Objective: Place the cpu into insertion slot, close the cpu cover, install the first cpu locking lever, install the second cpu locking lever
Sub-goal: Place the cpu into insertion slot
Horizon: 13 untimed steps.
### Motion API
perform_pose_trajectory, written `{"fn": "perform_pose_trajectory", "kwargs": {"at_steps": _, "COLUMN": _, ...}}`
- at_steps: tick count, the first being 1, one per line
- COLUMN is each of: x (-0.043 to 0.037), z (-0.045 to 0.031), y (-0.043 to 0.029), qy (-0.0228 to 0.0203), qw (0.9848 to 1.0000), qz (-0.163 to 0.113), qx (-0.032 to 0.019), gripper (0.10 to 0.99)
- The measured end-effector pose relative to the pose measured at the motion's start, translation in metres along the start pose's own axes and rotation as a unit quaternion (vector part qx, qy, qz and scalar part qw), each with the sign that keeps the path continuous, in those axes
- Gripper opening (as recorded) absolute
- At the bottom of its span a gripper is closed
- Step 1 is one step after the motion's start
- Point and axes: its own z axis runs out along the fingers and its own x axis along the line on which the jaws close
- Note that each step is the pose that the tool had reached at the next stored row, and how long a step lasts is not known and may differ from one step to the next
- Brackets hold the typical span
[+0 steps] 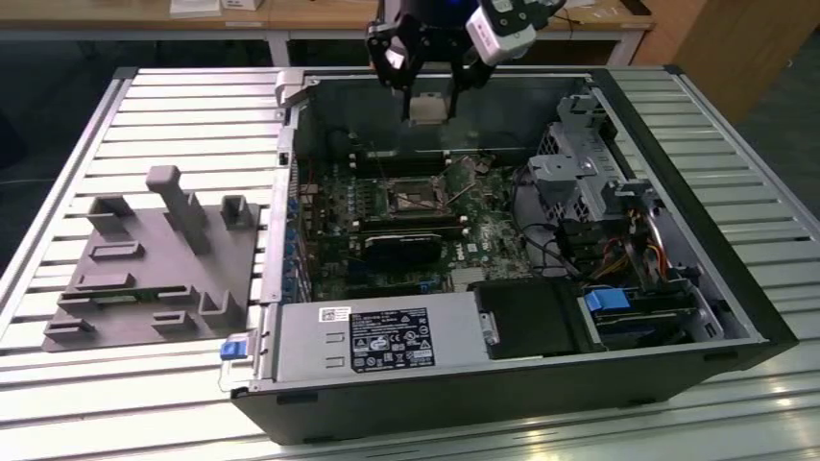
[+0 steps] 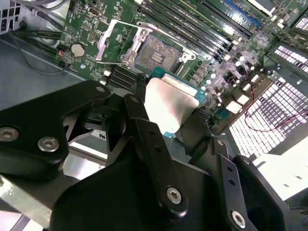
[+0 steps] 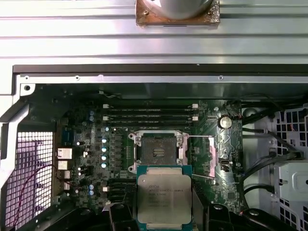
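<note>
Holding the cpu clamped between its fingers, the gripper hangs above one edge of the motherboard. Seating it well would mean squaring it over the open insertion slot, whose cpu cover is swung aside.

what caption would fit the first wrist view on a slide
Gripper holds the cpu over the motherboard, with the slot empty and the cover swung open.
</note>
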Motion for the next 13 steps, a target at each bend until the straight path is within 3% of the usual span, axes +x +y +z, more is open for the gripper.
{"fn": "perform_pose_trajectory", "kwargs": {"at_steps": 13, "x": 0.0029, "z": 0.0073, "y": -0.0007, "qy": -0.0065, "qw": 1.0, "qz": -0.001, "qx": 0.0001, "gripper": 0.541}}
